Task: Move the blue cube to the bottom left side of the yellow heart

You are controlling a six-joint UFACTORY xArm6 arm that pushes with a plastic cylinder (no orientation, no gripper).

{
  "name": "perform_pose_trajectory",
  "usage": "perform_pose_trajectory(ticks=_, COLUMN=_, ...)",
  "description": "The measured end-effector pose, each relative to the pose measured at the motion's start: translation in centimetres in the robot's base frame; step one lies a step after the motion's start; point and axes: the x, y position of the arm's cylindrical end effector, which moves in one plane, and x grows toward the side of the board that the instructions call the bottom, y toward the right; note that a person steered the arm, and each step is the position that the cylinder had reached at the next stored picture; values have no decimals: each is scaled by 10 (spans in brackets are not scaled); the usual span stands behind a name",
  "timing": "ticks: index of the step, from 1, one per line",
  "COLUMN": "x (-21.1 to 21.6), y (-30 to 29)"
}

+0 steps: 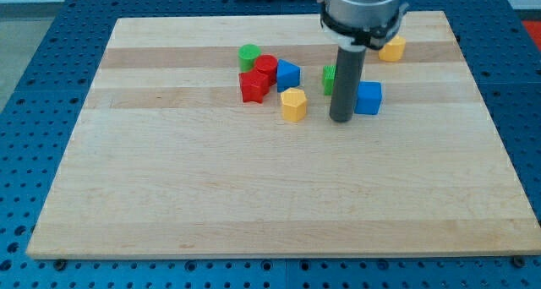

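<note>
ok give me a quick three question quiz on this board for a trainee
1. True or false: my tip sits at the view's left of the blue cube.
2. Which block lies nearest the view's top right? A) yellow block B) green cylinder C) red block
3. What colour is the block partly hidden behind the rod?

Key
1. True; whether they touch cannot be told.
2. A.
3. Green.

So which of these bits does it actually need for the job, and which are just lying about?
In the job: blue cube, just right of my tip; yellow heart, probably the upper yellow one.
Lying about: green cylinder, red cylinder, red star, other blue block, half-hidden green block, lower yellow block.
</note>
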Motion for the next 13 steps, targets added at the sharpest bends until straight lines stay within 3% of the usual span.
perform_pose_trajectory(ticks=1, x=18, y=0)
perform_pose_trajectory(ticks=4, x=-26, y=29)
perform_pose_trajectory(ticks=5, x=-76, y=50)
perform_pose_trajectory(ticks=6, x=-76, y=50)
perform_pose_trajectory(ticks=8, x=-31, y=50)
perform_pose_trajectory(ticks=9, x=-62, y=72)
perform_pose_trajectory(ticks=11, x=-77, y=72)
perform_pose_trajectory(ticks=12, x=-65, y=72)
perform_pose_trajectory(ticks=13, x=3, y=45)
